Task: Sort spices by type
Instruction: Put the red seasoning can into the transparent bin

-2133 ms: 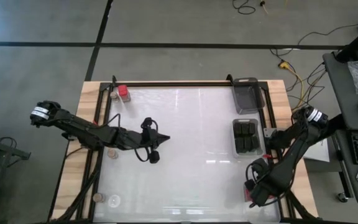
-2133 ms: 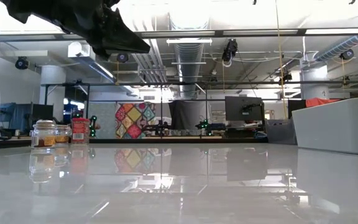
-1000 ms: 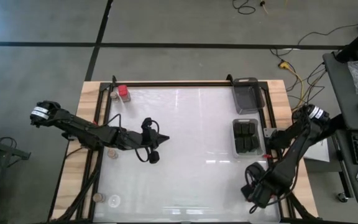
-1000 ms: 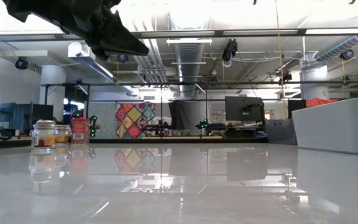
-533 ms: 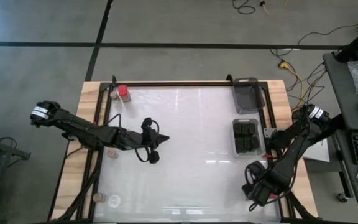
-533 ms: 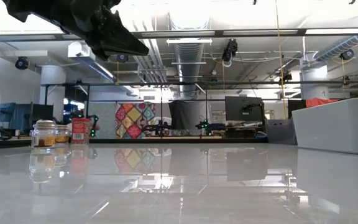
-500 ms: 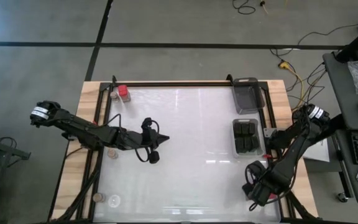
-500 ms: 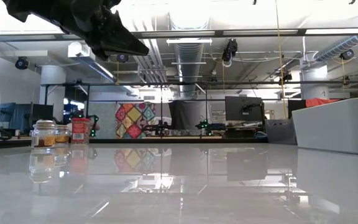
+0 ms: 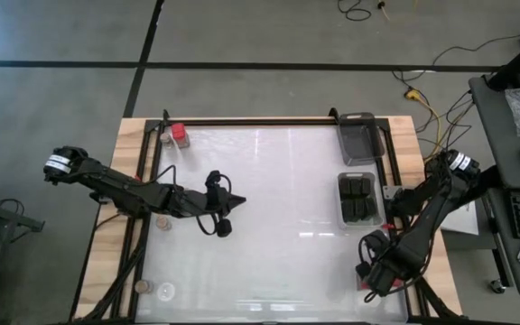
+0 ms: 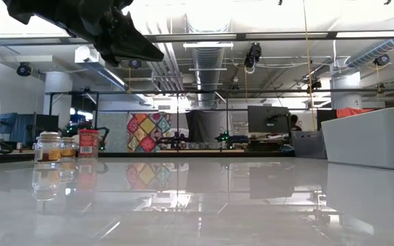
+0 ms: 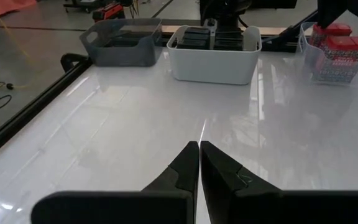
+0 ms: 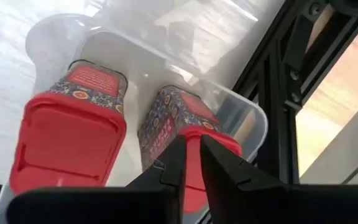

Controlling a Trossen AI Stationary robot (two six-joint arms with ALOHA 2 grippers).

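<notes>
Two red blocks (image 12: 67,143) (image 12: 169,121) stand upright in a clear tray (image 12: 135,50) at the table's near right. My right gripper (image 12: 192,158) (image 9: 374,267) points down over the second one, shut. My left gripper (image 9: 223,227) (image 11: 199,150) hovers shut above the bare table left of centre. Another red block (image 9: 179,134) (image 10: 87,142) and a round jar (image 9: 164,137) (image 10: 48,149) stand at the far left corner. Black blocks fill a white tray (image 9: 357,197) (image 11: 213,65). My right gripper comes from above, with its shut fingertips (image 12: 173,165) over the red lid (image 12: 194,134) of the block nearer the tray's wall. Whether they touch the lid cannot be told from this view.
A dark grey tray (image 9: 357,135) (image 11: 120,46) stands at the far right. A jar (image 9: 162,221) sits beside my left arm, and two more small round things (image 9: 143,287) (image 9: 165,291) near the left front corner. The table's middle (image 9: 278,217) is open white surface.
My right gripper has tipped a little over the clear tray, staying shut. My left arm and the spices have kept still.
</notes>
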